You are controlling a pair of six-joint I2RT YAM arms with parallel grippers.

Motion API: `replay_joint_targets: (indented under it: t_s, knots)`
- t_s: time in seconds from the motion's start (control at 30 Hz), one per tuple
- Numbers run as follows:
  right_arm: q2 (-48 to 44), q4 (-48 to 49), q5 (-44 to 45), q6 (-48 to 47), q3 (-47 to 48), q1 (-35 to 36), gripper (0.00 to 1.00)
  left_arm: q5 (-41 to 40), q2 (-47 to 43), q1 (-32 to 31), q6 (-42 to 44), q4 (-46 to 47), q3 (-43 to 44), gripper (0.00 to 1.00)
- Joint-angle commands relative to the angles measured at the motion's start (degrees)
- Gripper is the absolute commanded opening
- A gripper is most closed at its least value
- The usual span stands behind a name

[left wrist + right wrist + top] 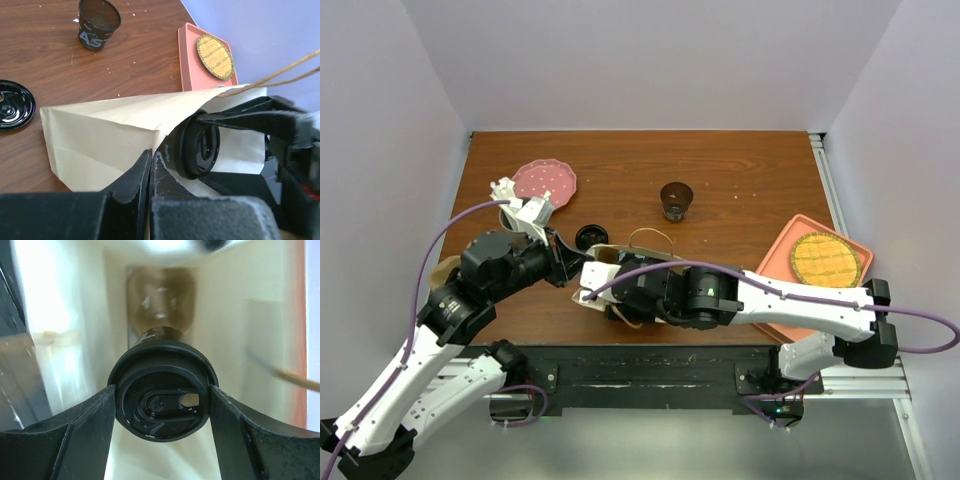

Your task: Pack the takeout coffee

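The takeout coffee (162, 390), a small dark cup with a round black lid, is held tilted in the mouth of the pale paper bag (100, 135). My right gripper (162, 395) is shut on it, one finger on each side of the lid, reaching into the bag's mouth. In the left wrist view the cup (196, 145) shows between the right gripper's black fingers (240, 119). My left gripper (151, 160) is shut on the bag's edge and holds the mouth open. In the top view the bag (630, 262) stands near the front edge and my right arm hides the cup.
A loose black lid (591, 236) lies left of the bag. An open, lidless dark cup (676, 200) stands mid-table. A pink plate (544, 180) and a grey utensil cup (520, 212) are at the left. An orange tray (790, 250) holds a woven disc at the right.
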Motion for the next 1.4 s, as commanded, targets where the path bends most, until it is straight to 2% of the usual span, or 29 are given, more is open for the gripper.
replay_joint_targets:
  t_s: [0.0, 0.2, 0.33, 0.77, 1.37]
  knots:
    - [-3.66, 6.15, 1.65, -4.66, -3.18, 0.11, 0.37, 1.39, 0.10, 0.13, 2.45, 1.72, -0.31, 0.00]
    - [-8.05, 9.31, -3.53, -8.70, -9.32, 0.11, 0.37, 1.39, 0.19, 0.22, 1.67, 1.89, -1.10, 0.00]
    - [-10.52, 11.44, -1.78, -11.08, -12.15, 0.02, 0.35, 1.39, -0.43, 0.13, 1.23, 2.86, -2.24, 0.00]
    - [-4.55, 5.63, -1.52, -11.18, -11.09, -0.07, 0.35, 4.55, -2.98, 0.22, 2.98, 3.03, -1.54, 0.00]
    - [-4.11, 3.43, -0.46, -10.12, -13.47, -2.79, 0.35, 3.32, -4.47, 0.22, 7.90, -0.22, -1.54, 0.00]
